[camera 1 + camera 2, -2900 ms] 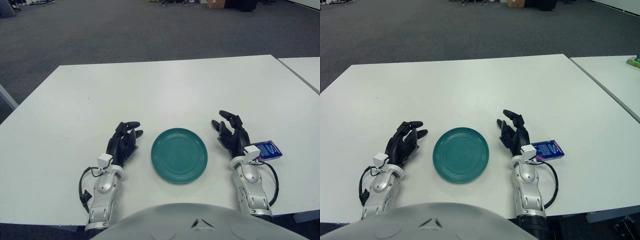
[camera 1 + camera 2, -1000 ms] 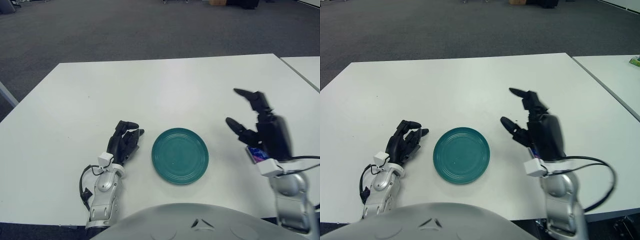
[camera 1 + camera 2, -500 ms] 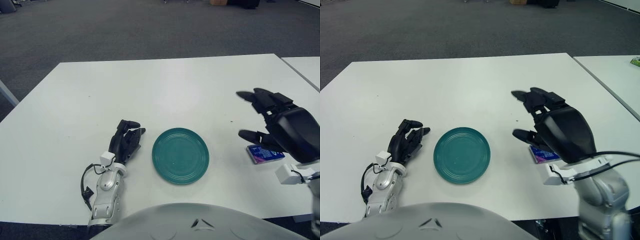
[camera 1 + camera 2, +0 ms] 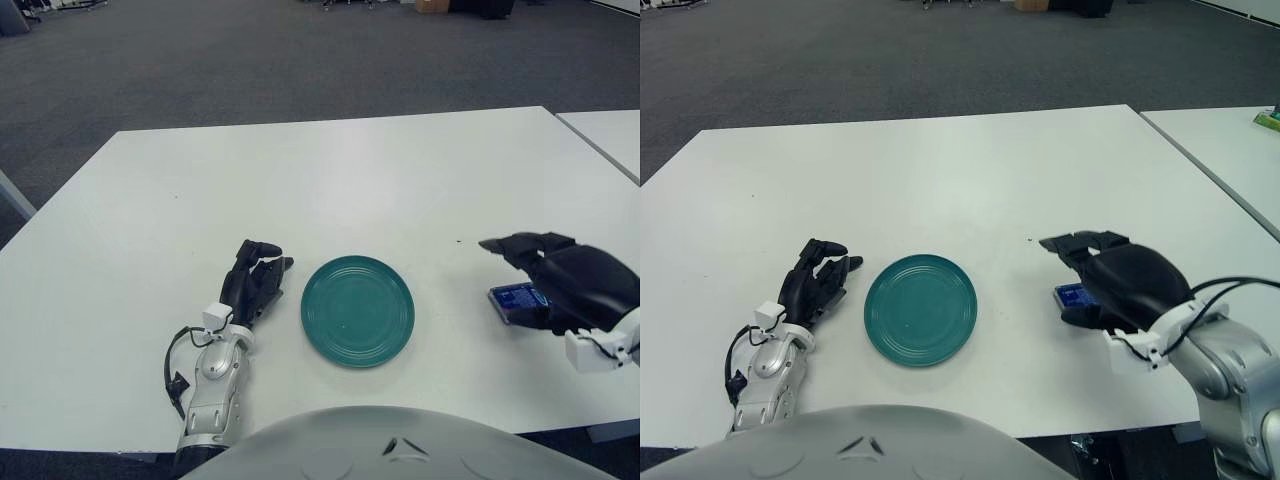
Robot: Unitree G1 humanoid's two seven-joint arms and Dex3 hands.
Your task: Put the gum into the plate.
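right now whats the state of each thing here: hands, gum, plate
right hand: over the gum, palm down, fingers spread, nothing gripped yet
left hand: resting on the table left of the plate, fingers loosely curled, holding nothing
gum: flat on the table right of the plate, mostly covered by the right hand
plate: upright on the table, nothing in it
table: white, bearing the plate and gum

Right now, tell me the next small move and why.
Probably lower the right robot hand and close its fingers on the gum. The hand is open over the blue pack, which lies on the table to the right of the empty plate. The left robot hand rests idle.
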